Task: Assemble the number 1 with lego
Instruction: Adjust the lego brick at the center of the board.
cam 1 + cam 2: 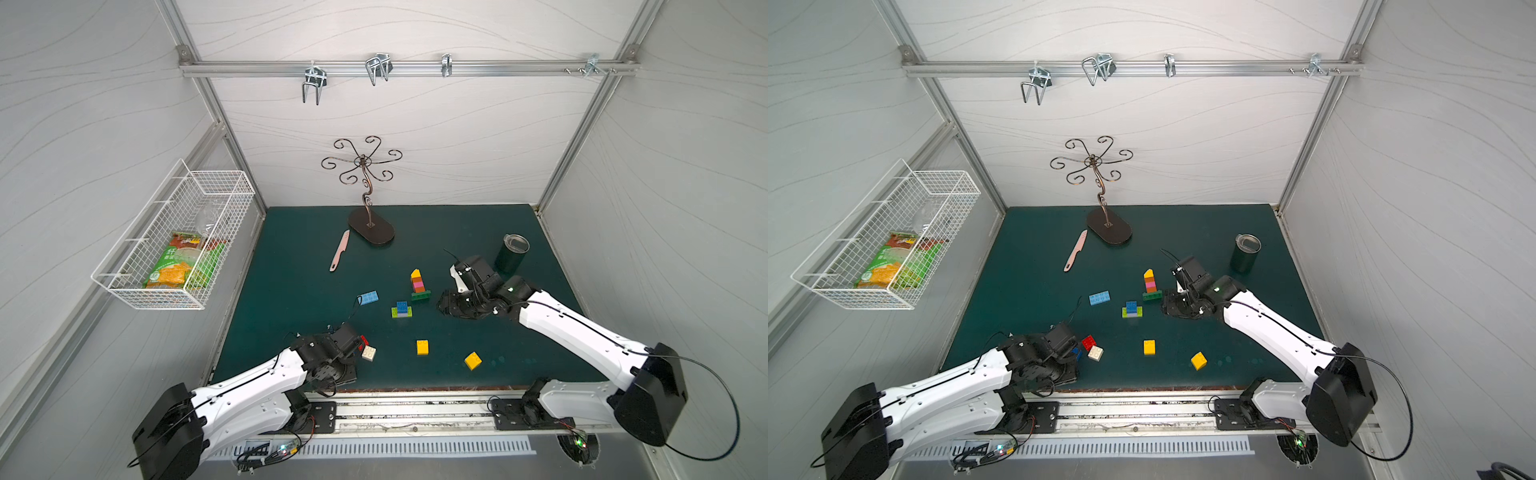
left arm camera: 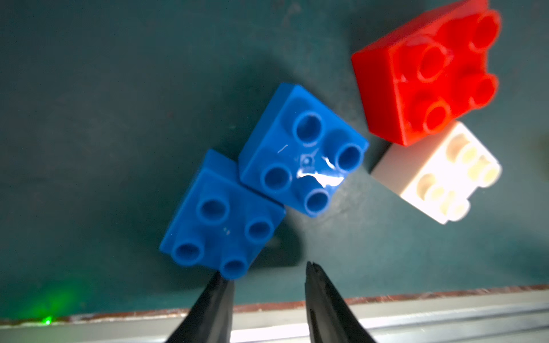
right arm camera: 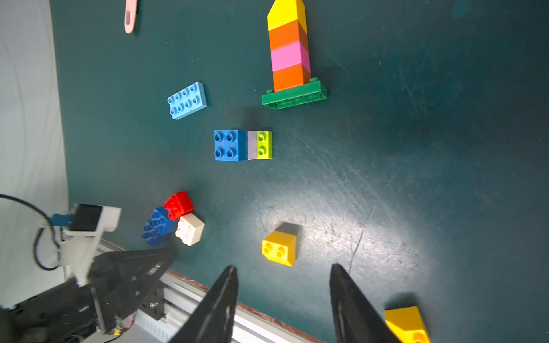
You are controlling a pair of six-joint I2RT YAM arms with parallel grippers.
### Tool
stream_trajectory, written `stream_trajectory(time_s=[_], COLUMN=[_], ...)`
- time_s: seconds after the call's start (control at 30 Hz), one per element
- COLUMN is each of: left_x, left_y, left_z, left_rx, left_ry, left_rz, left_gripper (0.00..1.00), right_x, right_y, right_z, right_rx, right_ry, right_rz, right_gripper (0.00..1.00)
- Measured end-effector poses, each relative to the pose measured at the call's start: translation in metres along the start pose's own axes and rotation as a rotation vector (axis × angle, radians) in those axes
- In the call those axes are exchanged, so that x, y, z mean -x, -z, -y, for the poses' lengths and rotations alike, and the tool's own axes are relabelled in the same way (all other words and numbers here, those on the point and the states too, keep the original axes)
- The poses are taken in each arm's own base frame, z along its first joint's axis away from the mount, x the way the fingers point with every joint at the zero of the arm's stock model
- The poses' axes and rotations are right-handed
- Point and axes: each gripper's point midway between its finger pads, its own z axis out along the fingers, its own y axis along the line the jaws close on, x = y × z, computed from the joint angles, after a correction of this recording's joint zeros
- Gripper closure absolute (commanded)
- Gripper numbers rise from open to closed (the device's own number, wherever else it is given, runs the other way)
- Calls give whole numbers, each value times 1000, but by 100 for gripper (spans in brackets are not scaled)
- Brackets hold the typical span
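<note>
The stack of yellow, orange and pink square lego bricks (image 1: 417,281) on a long dark-green brick (image 1: 420,296) is near the middle of the dark teal mat (image 1: 291,257), a blue, lilac and lime cluster (image 1: 401,309) at its 7 o'clock. My right claw (image 3: 283,267) hangs at the stack's 3 o'clock, jaws apart and empty. My left claw (image 2: 266,270), at the mat's 7 o'clock, is narrowly apart on nothing, beside two touching blue square bricks (image 2: 221,216), a red brick (image 2: 424,71) and a white brick (image 2: 436,175).
</note>
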Motion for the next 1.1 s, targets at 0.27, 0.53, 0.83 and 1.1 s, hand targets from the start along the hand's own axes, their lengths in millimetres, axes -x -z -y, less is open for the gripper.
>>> stream_trajectory(time_s=[0.27, 0.53, 0.83, 1.1], left_x=[14, 41, 78, 97], left_y=[-2, -6, -10, -9], left_z=[-1, 18, 32, 58], left_rx=[7, -15, -67, -183], left_ry=[53, -14, -10, -38], left_rz=[-32, -13, 4, 17], left_gripper=[70, 74, 75, 72], right_x=[-2, -4, -6, -9], right_y=[-3, -12, -16, -16], right_z=[0, 3, 6, 8], right_rx=[3, -19, -30, -40], right_ry=[0, -5, -6, -8], right_rz=[-14, -40, -55, -66], right_gripper=[51, 51, 51, 51])
